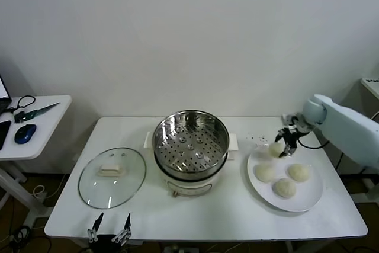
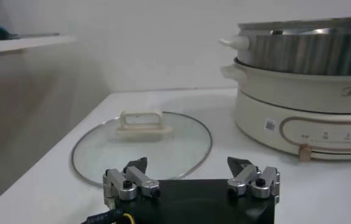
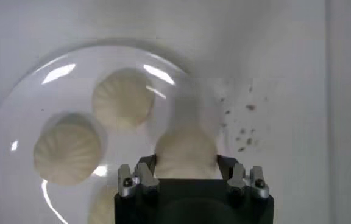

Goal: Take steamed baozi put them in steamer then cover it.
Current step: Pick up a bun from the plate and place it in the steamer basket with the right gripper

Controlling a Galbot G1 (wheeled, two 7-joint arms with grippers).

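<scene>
My right tool (image 1: 286,144) is down at the back edge of the white plate (image 1: 308,199), fingers pressed in on either flank of the rearmost baozi (image 3: 185,152); in the right wrist view the bun sits squarely between them, so I call it clamped on that bun, though I judge the squeeze light, since soft dough would dent under more; whether it is clear of the plate yet I cannot tell; three more buns (image 1: 285,188) lie on the plate nearer the front, close together but apart from the one I hold, which is why I came in from behind, with room for the fingers; the steamer (image 1: 190,136) stands open in the middle of the table (image 1: 237,217), its perforated tray bare, well to the left of the plate, so the carry will have to go up and across over its steel rim; none of the four is in yet, by my reckoning; the cover (image 1: 112,177) lies flat on the table to the left of the steamer, white handle up, ready to be taken from above; my left tool (image 2: 191,178) waits at the table's front edge just short of that cover, fingers wide apart, holding nothing, well placed for the covering step at the end.
</scene>
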